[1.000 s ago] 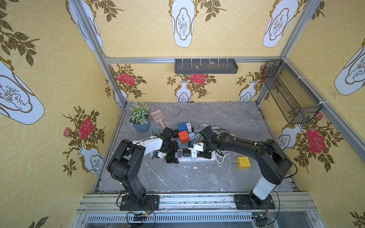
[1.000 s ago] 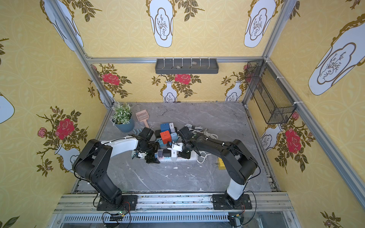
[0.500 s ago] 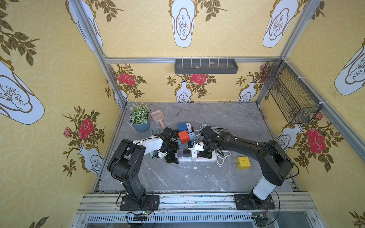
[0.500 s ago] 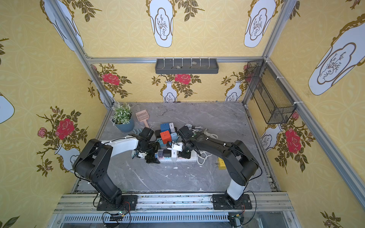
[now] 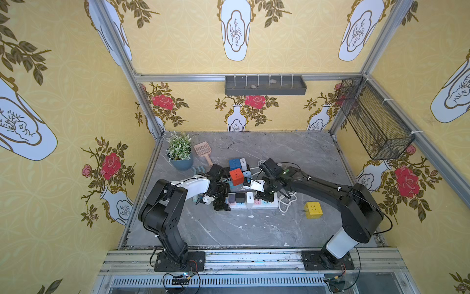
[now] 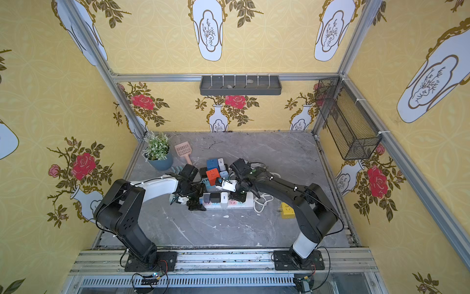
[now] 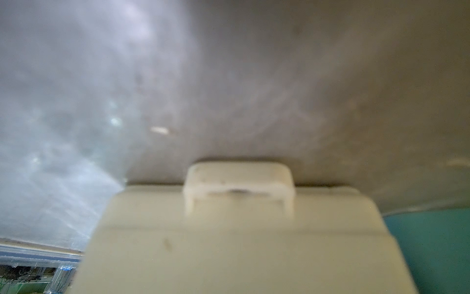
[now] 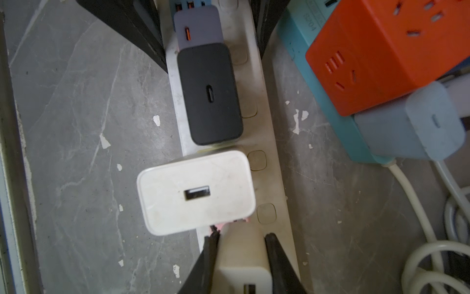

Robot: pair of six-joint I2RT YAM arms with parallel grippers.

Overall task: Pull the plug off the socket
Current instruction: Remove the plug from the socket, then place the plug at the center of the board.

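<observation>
White power strip (image 8: pixel 262 183), one, lies left to right on the grey marble worktop (image 5: pixel 254 229), mid-scene.

Chargers on it: three, with a fourth gripped.
- Standing in a row from the left end are one lavender charger (image 8: pixel 198 30), one black charger (image 8: pixel 209 94) and one white charger (image 8: pixel 195 193).
- The fourth charger (image 8: pixel 244 277), also white, is held by the right end effector.

Right end effector (image 8: pixel 243 238) is clamped on the fourth charger, one finger on each side. Cannot tell whether its pins are clear of the socket.

Left end effector (image 5: pixel 223 205) is clamped across the strip's left end, with fingers against both long edges.

Just beyond, on the far side, lies one teal strip (image 8: pixel 297 35) carrying one pale blue charger (image 8: pixel 412 127).

Cube sockets: three.
- One orange cube (image 8: pixel 381 51).
- One blue cube (image 5: pixel 234 164).
- One yellow cube (image 5: pixel 314 210), alone at the right.

Far left are one potted plant (image 5: pixel 180 152) and one pink scoop (image 5: pixel 203 151).
</observation>
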